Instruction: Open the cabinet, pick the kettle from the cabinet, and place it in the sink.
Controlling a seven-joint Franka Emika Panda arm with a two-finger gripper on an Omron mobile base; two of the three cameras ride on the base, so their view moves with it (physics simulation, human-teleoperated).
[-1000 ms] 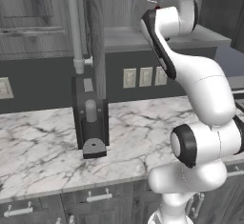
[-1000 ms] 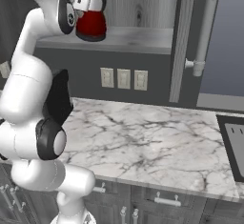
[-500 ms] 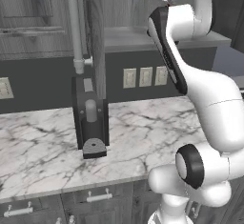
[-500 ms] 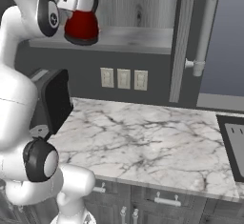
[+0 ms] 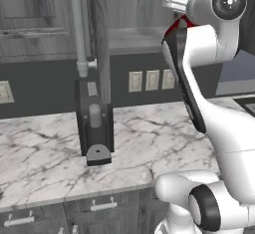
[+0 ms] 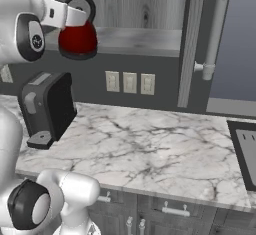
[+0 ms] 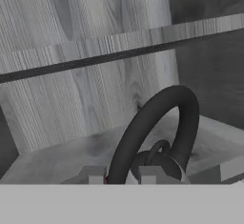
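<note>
The red kettle [image 6: 77, 40] hangs in the air in front of the open cabinet's bottom shelf [image 6: 142, 40], above the counter. My gripper [image 6: 76, 15] is shut on its black arched handle [image 7: 159, 118]. In the hand view the gripper [image 7: 121, 175] straddles that handle, with the black knob [image 7: 152, 163] just beyond it. A sliver of the red kettle [image 5: 175, 26] peeks from behind my arm in the left base view. The cabinet's door [image 6: 187, 44] stands open edge-on, its silver bar handle [image 6: 217, 29] beside it. The sink [image 6: 246, 154] lies at the far right, set in the marble.
A black coffee machine [image 6: 47, 106] stands on the marble counter [image 6: 150, 154] below the kettle. Wall outlets [image 6: 130, 82] sit on the dark backsplash. The open door [image 5: 102, 54] and its handle [image 5: 77, 29] hang over the counter. Low cabinets with short handles run under the counter's front edge.
The kettle has moved left and a little down, out from the cabinet shelf, still in my grip. My arm's elbow has swung with it. The cameras have stayed put.
</note>
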